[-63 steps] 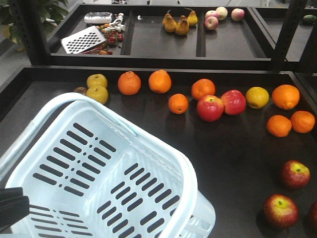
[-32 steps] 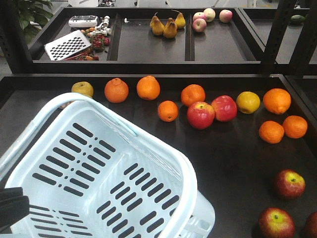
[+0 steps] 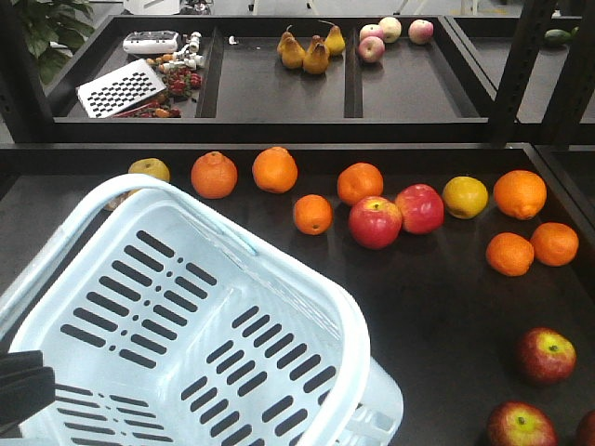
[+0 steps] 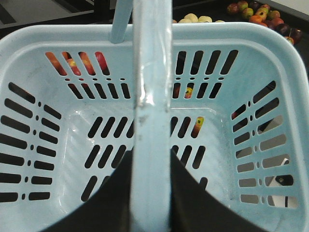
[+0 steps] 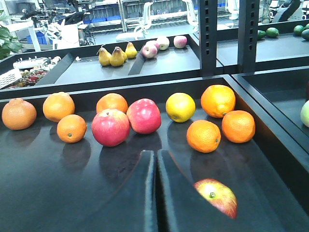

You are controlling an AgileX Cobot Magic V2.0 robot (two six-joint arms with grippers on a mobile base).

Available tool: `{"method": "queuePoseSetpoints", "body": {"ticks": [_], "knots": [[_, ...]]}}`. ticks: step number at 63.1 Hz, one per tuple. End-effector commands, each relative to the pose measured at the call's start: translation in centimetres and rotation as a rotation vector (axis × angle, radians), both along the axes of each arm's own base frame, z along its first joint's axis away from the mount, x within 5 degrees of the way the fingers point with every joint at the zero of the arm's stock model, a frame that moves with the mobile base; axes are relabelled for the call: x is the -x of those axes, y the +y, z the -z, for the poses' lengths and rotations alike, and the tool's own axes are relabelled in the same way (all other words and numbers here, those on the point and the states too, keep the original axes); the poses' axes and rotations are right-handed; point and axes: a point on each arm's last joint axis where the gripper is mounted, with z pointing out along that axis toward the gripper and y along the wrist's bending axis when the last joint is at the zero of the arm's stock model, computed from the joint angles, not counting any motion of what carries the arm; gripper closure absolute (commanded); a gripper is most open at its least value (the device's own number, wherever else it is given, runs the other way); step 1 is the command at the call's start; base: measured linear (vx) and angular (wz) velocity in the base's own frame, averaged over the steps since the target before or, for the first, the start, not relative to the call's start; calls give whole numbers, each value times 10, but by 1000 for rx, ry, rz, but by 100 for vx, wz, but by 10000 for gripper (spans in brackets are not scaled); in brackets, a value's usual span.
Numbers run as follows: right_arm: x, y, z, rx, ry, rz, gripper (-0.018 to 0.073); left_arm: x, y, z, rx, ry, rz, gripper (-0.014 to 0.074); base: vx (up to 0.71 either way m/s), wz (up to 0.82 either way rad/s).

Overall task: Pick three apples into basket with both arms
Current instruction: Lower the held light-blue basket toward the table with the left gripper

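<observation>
The pale blue basket (image 3: 186, 316) fills the lower left of the front view, tilted and with nothing inside. In the left wrist view my left gripper (image 4: 150, 162) is shut on the basket's handle (image 4: 152, 72), the black jaws pressed to both sides of it. Two dark red apples (image 3: 547, 355) (image 3: 521, 427) lie on the black shelf at the lower right, and a third (image 3: 588, 430) is cut off by the frame edge. My right gripper (image 5: 156, 152) is shut with nothing in it, low over the shelf. One apple (image 5: 219, 197) lies just right of its fingers, partly hidden.
Oranges (image 3: 274, 169), two brighter red apples (image 3: 375, 222), a yellow fruit (image 3: 465, 196) and more oranges (image 3: 510, 253) lie in a row across the shelf. Behind a raised black rim (image 3: 279, 130) are trays with pears (image 3: 305, 51), pale apples (image 3: 395, 30) and a grater (image 3: 121, 88). Black uprights (image 3: 521, 65) stand at the right.
The front view has shifted: the row of fruit slid left and the dark apples moved down in frame. The basket keeps its place in the view.
</observation>
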Motion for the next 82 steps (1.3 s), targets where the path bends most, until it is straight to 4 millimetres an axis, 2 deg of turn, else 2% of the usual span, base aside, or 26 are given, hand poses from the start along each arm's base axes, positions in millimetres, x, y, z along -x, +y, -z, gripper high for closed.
{"method": "queuePoseSetpoints", "body": {"ticks": [1,65,82], "knots": [[0,0,-3,17,-75,-1,568,-2,0,-17,103,-47,-32,603,0,-1],[0,0,-3,17,-75,-1,568,-3,0,-18,116,-49,-38,603,0,0],[0,0,-3,17,-75,-1,568,-13,-2,-19,109,-52,-64,603,0,0]]}}
